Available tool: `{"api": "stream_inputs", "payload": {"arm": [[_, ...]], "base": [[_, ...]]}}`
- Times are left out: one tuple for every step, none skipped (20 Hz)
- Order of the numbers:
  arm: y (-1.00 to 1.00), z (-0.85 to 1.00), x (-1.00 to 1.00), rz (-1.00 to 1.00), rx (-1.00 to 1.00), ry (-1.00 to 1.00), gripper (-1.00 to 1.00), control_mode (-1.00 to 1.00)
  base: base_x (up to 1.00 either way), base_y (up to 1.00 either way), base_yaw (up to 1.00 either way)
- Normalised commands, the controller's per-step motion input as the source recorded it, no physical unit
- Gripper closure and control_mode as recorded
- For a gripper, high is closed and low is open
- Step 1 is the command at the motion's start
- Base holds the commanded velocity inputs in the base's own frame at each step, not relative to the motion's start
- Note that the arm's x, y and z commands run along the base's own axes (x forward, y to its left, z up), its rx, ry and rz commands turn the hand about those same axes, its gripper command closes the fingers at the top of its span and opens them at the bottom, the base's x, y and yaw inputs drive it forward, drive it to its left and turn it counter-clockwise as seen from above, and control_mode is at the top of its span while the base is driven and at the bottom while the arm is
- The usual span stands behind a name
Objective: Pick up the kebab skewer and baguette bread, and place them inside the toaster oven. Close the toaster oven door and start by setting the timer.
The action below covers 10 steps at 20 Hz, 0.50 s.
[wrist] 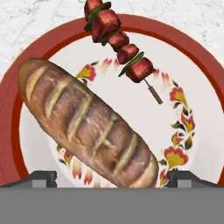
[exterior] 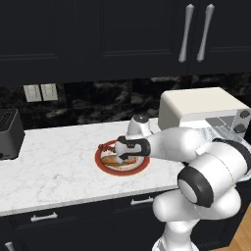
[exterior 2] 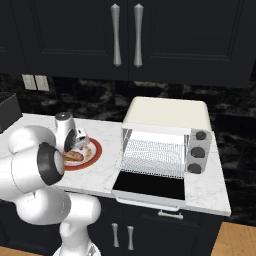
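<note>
The baguette bread lies slantwise across a red-rimmed plate, running from the upper left of the hand view down toward the lower middle, its scored golden-brown crust facing up. Just beside it, toward the upper middle of that view, the kebab skewer lies on the same plate, its red chunks and green bits reaching over the rim at the top and its bare stick end pointing down to the right; a narrow strip of plate shows between skewer and loaf. The pincer hangs right above the plate with its tips wide apart at the bottom corners of the hand view, the loaf's lower end between them, and nothing clamped. In the left base view the plate sits near the middle of the frame on the white marble desk. In the right base view the toaster oven stands at the centre right of the frame, well apart from the plate, and the toaster oven door is folded down flat, showing the wire rack inside. A dark slot toaster stands at the left edge of the left base view
</note>
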Motion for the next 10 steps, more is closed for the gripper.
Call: {"api": "stream_inputs", "payload": {"arm": [[0.00, -0.26, 0.20, 0.00, 0.00, 0.02, -1.00, -1.00], [0.00, -0.29, 0.18, 0.00, 0.00, 0.01, -1.00, -1.00], [0.00, -0.27, 0.09, 0.00, 0.00, 0.00, -1.00, -1.00], [0.01, -0.32, 0.04, 0.00, 0.00, 0.00, -1.00, -1.00], [0.04, -0.30, 0.00, 0.00, 0.00, 0.00, -1.00, -1.00], [0.03, -0.28, 0.00, 0.00, 0.00, 0.00, -1.00, -1.00], [0.09, -0.29, 0.00, 0.00, 0.00, 0.00, -1.00, -1.00], [0.09, -0.28, 0.00, 0.00, 0.00, 0.00, -1.00, -1.00], [0.04, -0.24, 0.05, 0.00, 0.00, 0.00, -1.00, -1.00], [0.01, -0.21, 0.11, 0.00, 0.00, 0.00, -1.00, -1.00]], "base": [[0.00, 0.00, 0.00], [0.00, 0.00, 0.00], [0.00, 0.00, 0.00], [0.00, 0.00, 0.00], [0.00, 0.00, 0.00], [0.00, 0.00, 0.00], [0.00, 0.00, 0.00], [0.00, 0.00, 0.00], [0.00, 0.00, 0.00], [0.00, 0.00, 0.00]]}}
